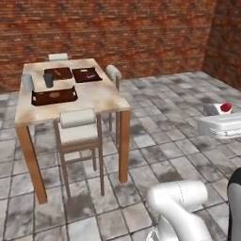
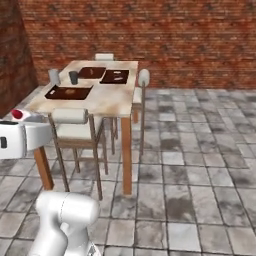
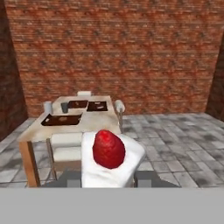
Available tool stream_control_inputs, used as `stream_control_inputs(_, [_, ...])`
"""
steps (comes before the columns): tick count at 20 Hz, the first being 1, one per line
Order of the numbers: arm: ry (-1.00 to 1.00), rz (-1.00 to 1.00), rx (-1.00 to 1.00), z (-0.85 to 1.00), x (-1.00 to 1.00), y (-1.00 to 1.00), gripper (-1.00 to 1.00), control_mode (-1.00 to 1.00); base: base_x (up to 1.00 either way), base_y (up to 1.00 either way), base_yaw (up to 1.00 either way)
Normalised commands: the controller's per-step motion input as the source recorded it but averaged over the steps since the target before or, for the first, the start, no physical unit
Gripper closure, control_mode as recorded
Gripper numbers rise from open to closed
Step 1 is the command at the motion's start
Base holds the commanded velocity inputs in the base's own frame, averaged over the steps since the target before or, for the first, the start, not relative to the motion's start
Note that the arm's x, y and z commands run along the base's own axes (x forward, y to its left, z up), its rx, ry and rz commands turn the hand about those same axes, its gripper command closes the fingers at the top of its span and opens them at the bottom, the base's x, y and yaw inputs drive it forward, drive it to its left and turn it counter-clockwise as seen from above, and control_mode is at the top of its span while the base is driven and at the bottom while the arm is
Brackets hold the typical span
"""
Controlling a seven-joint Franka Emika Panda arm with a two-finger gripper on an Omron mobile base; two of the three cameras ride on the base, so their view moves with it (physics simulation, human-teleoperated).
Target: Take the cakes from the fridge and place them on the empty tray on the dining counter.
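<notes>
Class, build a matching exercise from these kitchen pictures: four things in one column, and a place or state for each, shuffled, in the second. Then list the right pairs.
Things
1. white cake
2. cup
3. chair
4. wall

Places or states
A. red brick, behind the table
B. on the floor, pushed against the near edge of the table
C. held in the gripper, red top showing
D. standing on the tabletop beside the trays

Pairs: 1-C, 2-D, 3-B, 4-A
</notes>
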Motion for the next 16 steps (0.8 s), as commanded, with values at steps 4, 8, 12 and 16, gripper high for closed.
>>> stream_control_inputs(4, [0.00,0.00,0.00,0.00,0.00,0.00,1.00,1.00,1.00,-0.57,0.29])
stream_control_inputs(8, [0.00,0.00,0.00,0.00,0.00,0.00,1.00,1.00,1.00,-0.65,0.38])
stream_control_inputs(12, [0.00,0.00,0.00,0.00,0.00,0.00,1.00,1.00,1.00,-0.67,0.43])
stream_control_inputs(16, [0.00,0.00,0.00,0.00,0.00,0.00,1.00,1.00,1.00,-0.71,0.46])
